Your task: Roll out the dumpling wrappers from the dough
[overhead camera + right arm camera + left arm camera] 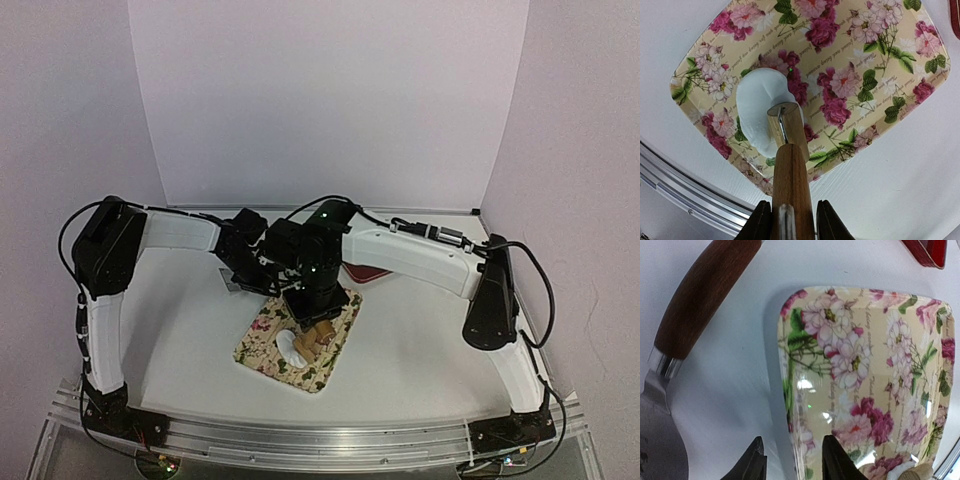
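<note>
**Caller:** Where's the dough right now?

**Me:** The dough [760, 115] lies on the floral tray [880, 65], toward the corner nearest the table's metal rail. It's a smooth white oval, thick rather than flat. My right gripper [792, 212] is clamped on the wooden-handled tool [790, 185], one finger on each side of the handle, and the tool's far end sits over the dough's edge.

**Caller:** And your left side?

**Me:** My left gripper [793, 447] hangs over another corner of the tray with its fingers parted and nothing between them. The tray's flowered surface and the white table [730, 390] show below.

**Caller:** Any writing to read?

**Me:** There are lines of cursive script printed among the pink flowers. Both wrist cameras catch them, but I can't make out the words. I see no brand marks anywhere.

**Caller:** What does each camera give you that the others don't?

**Me:** Only the left wrist clearly shows a spatula [695, 305] lying on the table beside the tray, with a dark wooden handle, a metal collar and a steel blade. It also catches a corner of the red tray [927, 252]. Only the right wrist shows the dough's whole outline. From the top camera it's a white patch [290, 347] half hidden beside the tool [320, 337]. That view does show both of my arms meeting above the floral tray [262, 335], with the red tray [365, 272] just beyond it.
</note>
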`<state>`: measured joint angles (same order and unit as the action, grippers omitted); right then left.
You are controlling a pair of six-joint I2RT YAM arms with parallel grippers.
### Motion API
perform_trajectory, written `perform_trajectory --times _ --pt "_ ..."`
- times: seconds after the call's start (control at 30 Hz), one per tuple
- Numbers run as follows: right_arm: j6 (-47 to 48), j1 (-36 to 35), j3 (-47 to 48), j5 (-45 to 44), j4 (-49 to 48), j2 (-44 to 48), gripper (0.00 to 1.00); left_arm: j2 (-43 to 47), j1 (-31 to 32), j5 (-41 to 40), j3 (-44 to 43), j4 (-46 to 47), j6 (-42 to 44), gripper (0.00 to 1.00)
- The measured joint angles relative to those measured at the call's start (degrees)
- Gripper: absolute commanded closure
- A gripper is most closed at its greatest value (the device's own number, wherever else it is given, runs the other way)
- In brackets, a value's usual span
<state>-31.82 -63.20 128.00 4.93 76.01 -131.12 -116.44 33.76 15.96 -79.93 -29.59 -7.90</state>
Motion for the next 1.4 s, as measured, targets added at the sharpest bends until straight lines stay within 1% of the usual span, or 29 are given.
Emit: perform_trajectory --times 0.13,0.3,0.43,0.57,0.63,0.83,0.9,1.0,1.03,1.23,1.4 --pt "-0.5 0.4 -2.0 0.6 -1.2 1.1 1.0 6.5 0.0 0.1 5.3 -0.9 -2.0 0.59" --pt "-1.3 1.3 -6.2 1.9 -3.9 3.4 1.0 14.5 0.0 2.1 14.6 -1.1 -5.0 0.57" --pt "-1.5 2.1 -8.6 3.6 -5.5 4.6 1.0 16.6 0.1 4.4 19.6 -1.4 -6.6 0.56" --pt "-1.5 2.7 -9.7 4.8 -6.3 5.2 1.0 16.6 0.1 6.1 21.2 -1.4 -7.2 0.56" --pt "-1.5 2.9 -9.7 5.1 -6.4 5.2 1.0 16.6 0.1 6.3 21.3 -1.4 -7.1 0.59" --pt "-1.5 3.1 -9.6 5.5 -6.3 5.1 1.0 15.0 0.4 6.4 21.3 -1.4 -6.3 0.76" --pt "-1.5 3.1 -9.4 5.5 -6.2 5.1 1.0 13.8 0.8 6.5 21.3 -1.4 -5.6 0.83" --pt "-1.7 3.1 -8.8 5.5 -5.8 4.7 1.0 12.6 1.4 6.3 20.8 -1.4 -5.4 0.97" --pt "-1.7 3.1 -8.6 5.6 -5.7 4.6 1.0 12.2 1.6 5.8 20.6 -1.6 -5.0 0.99" --pt "-2.1 3.9 -9.2 6.3 -5.8 4.6 1.0 11.2 1.9 4.1 18.9 -3.7 -4.3 1.0" --pt "-2.5 5.3 -12.4 8.2 -7.7 6.1 1.0 11.3 2.2 3.1 18.8 -3.8 -4.3 1.0"
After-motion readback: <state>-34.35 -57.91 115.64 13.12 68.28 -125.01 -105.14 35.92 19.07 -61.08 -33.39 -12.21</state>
